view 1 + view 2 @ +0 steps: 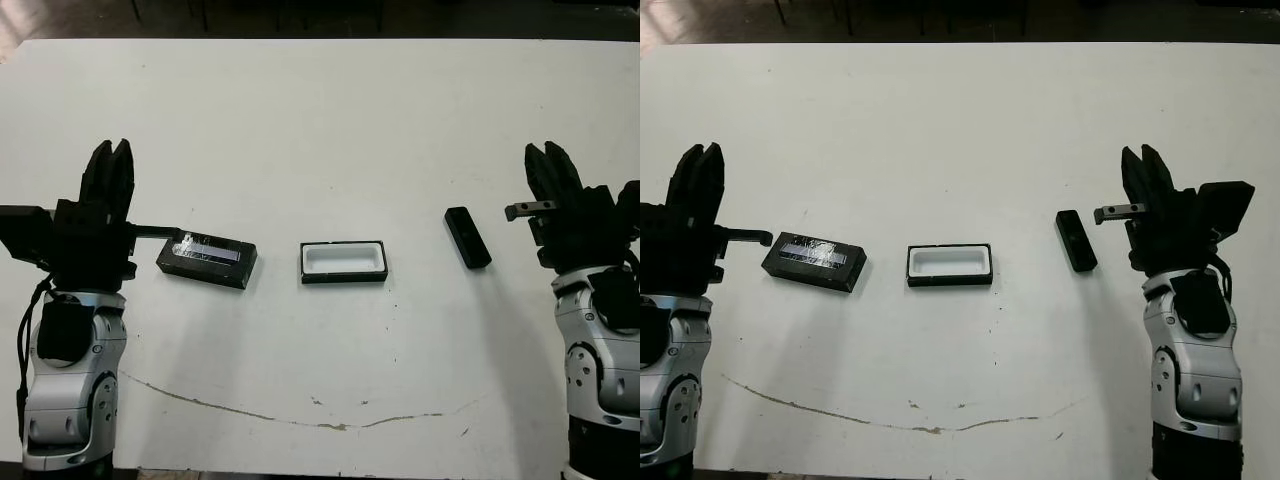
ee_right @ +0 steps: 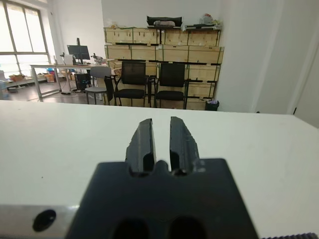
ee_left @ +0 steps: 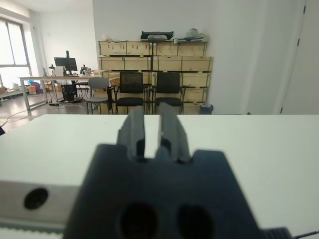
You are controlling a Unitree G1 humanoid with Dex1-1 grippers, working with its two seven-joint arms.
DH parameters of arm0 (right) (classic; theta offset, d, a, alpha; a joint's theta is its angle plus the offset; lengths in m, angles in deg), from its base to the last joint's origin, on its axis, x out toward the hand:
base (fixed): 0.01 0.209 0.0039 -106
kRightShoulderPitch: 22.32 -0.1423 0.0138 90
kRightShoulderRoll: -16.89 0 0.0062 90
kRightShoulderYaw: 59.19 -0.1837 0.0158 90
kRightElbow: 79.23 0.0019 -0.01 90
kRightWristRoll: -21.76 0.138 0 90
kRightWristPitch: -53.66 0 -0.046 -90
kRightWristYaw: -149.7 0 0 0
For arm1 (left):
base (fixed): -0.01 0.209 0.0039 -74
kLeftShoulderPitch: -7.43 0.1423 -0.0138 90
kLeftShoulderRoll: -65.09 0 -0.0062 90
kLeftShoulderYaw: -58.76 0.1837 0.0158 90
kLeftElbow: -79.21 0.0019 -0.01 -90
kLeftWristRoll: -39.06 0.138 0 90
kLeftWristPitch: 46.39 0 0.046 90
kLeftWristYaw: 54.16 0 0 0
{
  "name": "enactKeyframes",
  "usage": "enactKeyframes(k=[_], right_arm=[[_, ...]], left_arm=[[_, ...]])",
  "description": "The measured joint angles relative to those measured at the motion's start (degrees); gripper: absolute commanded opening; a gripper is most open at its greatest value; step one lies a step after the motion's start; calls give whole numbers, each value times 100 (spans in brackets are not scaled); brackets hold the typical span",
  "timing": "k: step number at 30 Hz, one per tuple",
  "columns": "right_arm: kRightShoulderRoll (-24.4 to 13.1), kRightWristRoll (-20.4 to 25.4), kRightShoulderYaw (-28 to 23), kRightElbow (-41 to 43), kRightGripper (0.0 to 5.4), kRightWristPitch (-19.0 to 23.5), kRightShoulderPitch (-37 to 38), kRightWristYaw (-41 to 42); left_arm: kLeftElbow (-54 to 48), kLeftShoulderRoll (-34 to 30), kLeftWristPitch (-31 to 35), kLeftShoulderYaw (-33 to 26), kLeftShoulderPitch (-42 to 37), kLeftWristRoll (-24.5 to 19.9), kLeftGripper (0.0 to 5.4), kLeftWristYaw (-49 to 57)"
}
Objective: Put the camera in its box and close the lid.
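The camera, a slim black bar, lies flat on the white table right of centre. The box, a black tray with white lining, sits open at the centre. Its lid, black with a shiny grey strip on top, lies apart to the left of the box. My left gripper hovers just left of the lid, fingers drawn together with only a thin slit and nothing held. Just right of the camera, my right gripper is likewise shut and empty. Neither wrist view shows any of the three objects.
A thin brownish crack line runs across the table near its front edge. The table's far edge meets a dark floor. Beyond the table the wrist views show chairs, desks and wooden crates.
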State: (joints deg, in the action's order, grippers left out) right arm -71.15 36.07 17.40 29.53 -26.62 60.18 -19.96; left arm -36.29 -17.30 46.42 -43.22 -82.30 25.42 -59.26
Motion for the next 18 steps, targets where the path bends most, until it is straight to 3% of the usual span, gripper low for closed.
enactKeyframes(k=[18], right_arm=[[-17, -23, 26, 121, 2, 110, 161, 27]], left_arm=[[-2, 36, -94, 95, 79, 12, 0, -9]])
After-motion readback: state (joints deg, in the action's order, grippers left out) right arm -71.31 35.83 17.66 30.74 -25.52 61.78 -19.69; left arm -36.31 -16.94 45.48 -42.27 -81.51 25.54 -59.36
